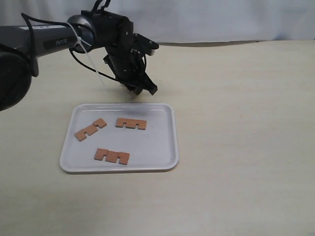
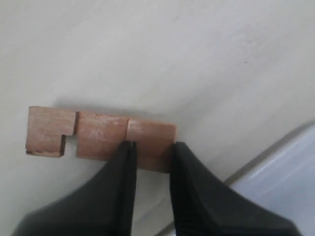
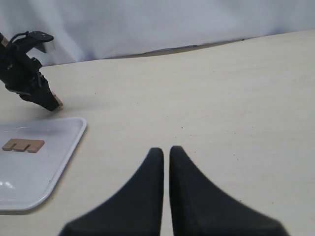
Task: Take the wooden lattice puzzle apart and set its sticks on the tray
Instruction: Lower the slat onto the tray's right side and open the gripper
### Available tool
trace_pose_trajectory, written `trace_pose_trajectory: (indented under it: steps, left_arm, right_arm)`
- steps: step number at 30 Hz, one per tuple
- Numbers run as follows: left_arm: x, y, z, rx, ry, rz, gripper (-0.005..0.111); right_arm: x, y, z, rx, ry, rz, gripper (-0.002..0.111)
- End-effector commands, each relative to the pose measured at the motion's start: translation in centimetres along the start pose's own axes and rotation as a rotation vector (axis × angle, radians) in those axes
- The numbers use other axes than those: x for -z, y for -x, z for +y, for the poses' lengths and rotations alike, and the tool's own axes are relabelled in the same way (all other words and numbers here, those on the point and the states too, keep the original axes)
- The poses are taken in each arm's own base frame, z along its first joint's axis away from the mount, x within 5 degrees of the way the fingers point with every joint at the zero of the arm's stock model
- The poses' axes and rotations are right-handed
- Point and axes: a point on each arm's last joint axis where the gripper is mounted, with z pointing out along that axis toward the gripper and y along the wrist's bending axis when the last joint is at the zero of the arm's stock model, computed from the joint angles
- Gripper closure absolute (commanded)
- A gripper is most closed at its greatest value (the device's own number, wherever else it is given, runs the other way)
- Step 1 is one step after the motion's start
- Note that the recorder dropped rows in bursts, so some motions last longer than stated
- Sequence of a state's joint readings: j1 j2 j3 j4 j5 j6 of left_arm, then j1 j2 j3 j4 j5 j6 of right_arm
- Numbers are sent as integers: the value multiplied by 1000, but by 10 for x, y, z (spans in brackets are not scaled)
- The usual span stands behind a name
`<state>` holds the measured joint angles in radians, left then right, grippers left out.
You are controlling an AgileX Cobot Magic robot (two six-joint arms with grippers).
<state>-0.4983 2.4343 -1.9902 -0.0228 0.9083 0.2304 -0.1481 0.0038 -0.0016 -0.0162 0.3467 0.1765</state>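
Observation:
The white tray (image 1: 158, 143) lies at left centre with three reddish-brown notched sticks on it (image 1: 90, 129) (image 1: 131, 124) (image 1: 111, 156). Just behind the tray's far rim, my left gripper (image 1: 143, 90) is down at the table. In the left wrist view a fourth stick (image 2: 98, 132) lies flat on the table, and the left gripper (image 2: 151, 145) is shut on its end segment, one finger in a notch and the other at the end. The tray's corner (image 2: 283, 167) shows beside it. My right gripper (image 3: 162, 150) hovers shut and empty over bare table. The assembled lattice puzzle is out of view.
The beige tabletop (image 1: 236, 123) stretches to the right of the tray. A pale curtain (image 1: 206, 19) hangs behind the table's far edge. The left arm's cables (image 1: 93, 64) hang above the table behind the tray.

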Motion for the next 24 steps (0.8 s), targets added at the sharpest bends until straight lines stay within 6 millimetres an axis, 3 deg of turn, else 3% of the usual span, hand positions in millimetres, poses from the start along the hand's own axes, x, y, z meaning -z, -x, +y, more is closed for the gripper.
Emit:
trace_pose_trajectory:
  steps: [1,4,7,12,16,20,24]
  left_arm:
    - [42,10,-13,-58,-2,-40,107]
    - [75,11,-37,-148,-10,-33,107]
    - [85,3,-64,-217,-32,-12,107]
    - [68,-26,-111,-377,-76,48,107]
    - [48,-55,-142,-623,-139,146,107]
    - [38,-71,-156,-727,-195,177,107]
    - [36,-69,-156,-730,-181,145,107]
  right_arm:
    - [0,0,0,-6,-4,-7,104]
    - [0,0,0,-6,-4,-7,104]
    - [0,0,0,-6,-4,-7,104]
    - [0,0,0,-6,-4,-7,104]
    - [0,0,0,-6,-4,-7,104]
    - [0,0,0,-6,-4,-7,104]
    - [0,0,0,-6,-4,-7,104]
